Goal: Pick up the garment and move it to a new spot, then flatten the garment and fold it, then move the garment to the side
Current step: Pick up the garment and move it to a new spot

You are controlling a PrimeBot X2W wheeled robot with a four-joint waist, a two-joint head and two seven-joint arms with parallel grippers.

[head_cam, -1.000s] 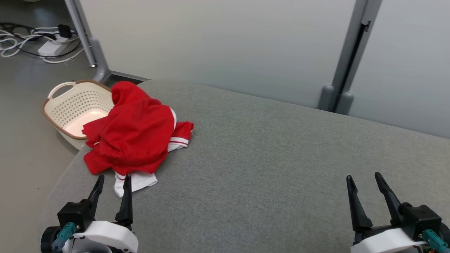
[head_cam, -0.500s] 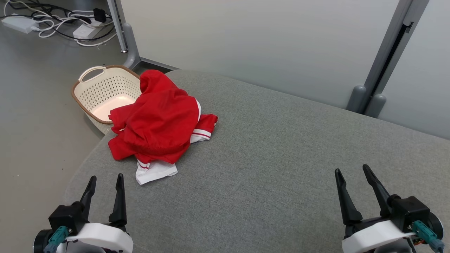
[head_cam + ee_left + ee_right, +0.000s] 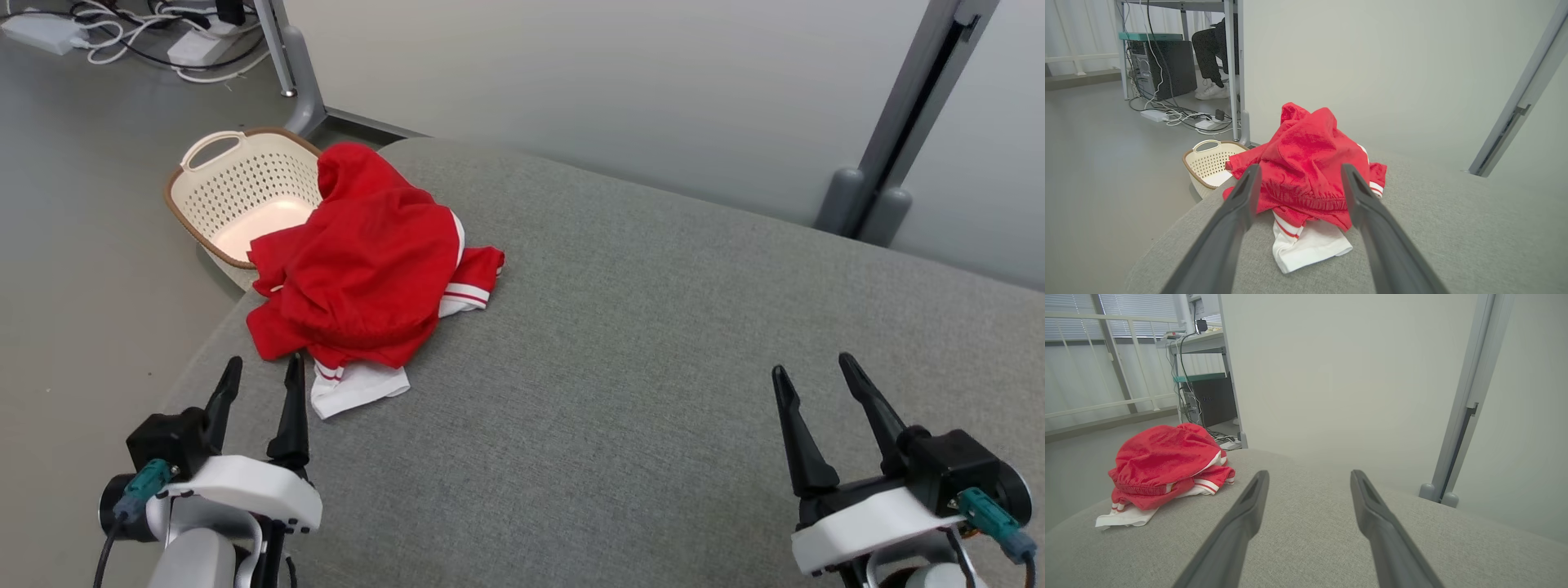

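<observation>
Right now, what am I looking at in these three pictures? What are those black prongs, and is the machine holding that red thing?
You are seeing through a two-armed robot's cameras. One picture looks down from its head; the other two look along each arm from the wrist. The black prongs are fingers: each arm ends in a two-fingered tool. The left tool and the right tool are both open and hold nothing. On the grey padded table lies a crumpled red garment with white trim, near the table's left edge. The left tool points at it, just short of it. A cream basket stands on the floor beyond.
</observation>
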